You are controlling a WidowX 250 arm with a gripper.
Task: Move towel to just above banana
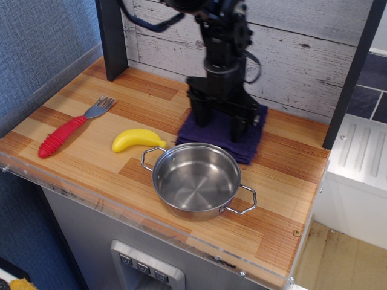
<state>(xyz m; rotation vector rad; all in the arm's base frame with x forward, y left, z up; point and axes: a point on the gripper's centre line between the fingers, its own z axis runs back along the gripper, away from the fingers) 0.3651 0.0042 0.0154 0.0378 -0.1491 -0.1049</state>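
While the gripper (220, 124) presses its spread fingers onto the towel (225, 134), the towel's front edge meets the pot (196, 179). Bare wood lies behind the banana (136, 139).

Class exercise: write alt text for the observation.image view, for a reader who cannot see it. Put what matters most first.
A black robot gripper presses its spread fingers onto a dark purple towel at the back of a wooden counter, right of the yellow banana. A steel pot sits in front of the towel, and a red-handled fork lies far left.
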